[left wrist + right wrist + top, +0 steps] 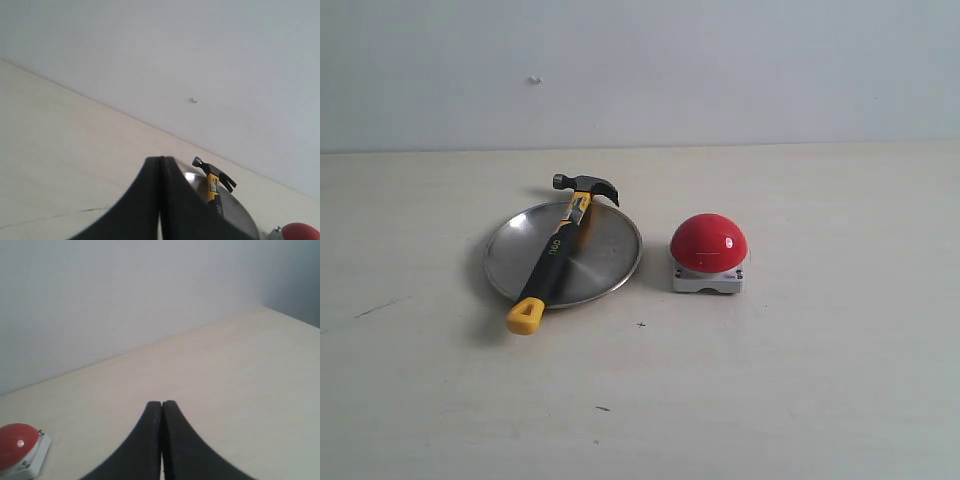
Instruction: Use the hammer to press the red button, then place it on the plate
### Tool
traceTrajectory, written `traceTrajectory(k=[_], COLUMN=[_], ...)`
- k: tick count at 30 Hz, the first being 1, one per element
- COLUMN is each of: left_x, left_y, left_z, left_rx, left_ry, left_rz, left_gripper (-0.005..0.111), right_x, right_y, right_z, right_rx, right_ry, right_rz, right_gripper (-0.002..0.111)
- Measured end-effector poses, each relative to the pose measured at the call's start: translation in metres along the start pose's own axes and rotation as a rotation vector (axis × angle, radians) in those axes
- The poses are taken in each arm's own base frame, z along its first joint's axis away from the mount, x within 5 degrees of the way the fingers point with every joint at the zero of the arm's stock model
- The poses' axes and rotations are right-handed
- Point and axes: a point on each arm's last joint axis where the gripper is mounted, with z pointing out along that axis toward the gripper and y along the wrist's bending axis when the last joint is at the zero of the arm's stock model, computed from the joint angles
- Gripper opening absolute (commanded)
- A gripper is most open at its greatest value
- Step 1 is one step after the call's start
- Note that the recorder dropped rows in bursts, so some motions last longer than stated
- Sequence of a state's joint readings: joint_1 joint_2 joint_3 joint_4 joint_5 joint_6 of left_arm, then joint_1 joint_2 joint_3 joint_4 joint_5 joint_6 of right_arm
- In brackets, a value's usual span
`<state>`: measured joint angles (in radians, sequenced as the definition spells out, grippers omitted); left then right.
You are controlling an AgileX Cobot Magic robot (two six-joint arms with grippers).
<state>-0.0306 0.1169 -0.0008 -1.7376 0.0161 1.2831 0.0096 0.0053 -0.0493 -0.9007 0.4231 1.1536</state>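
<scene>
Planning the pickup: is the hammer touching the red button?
No, the hammer lies across the plate, clearly apart from the red button standing beside the plate.

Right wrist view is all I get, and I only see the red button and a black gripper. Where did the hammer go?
Observer: The hammer lies across the plate, left of the red button in the exterior view.
Operator: Is all of it on the plate?
Observer: No. Its yellow end sticks out past the near rim, and its head pokes past the far rim.
Operator: Is something holding it?
Observer: No. The left gripper is shut on nothing, with the hammer lying beyond it.
</scene>
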Motion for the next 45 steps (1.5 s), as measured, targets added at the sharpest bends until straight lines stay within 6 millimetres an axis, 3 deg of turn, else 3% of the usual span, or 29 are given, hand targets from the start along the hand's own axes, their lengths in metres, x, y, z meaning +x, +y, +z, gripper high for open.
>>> traceTrajectory(k=[6,15,20,45], left_x=[0.000,0.000,0.000,0.000], left_y=[0.000,0.000,0.000,0.000], left_z=[0.000,0.000,0.000,0.000], left_rx=[0.000,0.000,0.000,0.000], left_ry=[0.000,0.000,0.000,0.000], left_rz=[0.000,0.000,0.000,0.000], left_gripper=[0.000,0.000,0.000,0.000], right_x=[0.000,0.014,0.008,0.004], right_y=[0.004,0.018,0.028,0.030], right_z=[0.000,0.001,-0.001,-0.002], right_rx=[-0.049,-0.227,-0.329,-0.348], right_ry=[-0.016,0.029,-0.058,-0.101], right_rz=[-0.017,-0.201,-0.165,-0.152], right_gripper=[0.000,0.000,0.000,0.000])
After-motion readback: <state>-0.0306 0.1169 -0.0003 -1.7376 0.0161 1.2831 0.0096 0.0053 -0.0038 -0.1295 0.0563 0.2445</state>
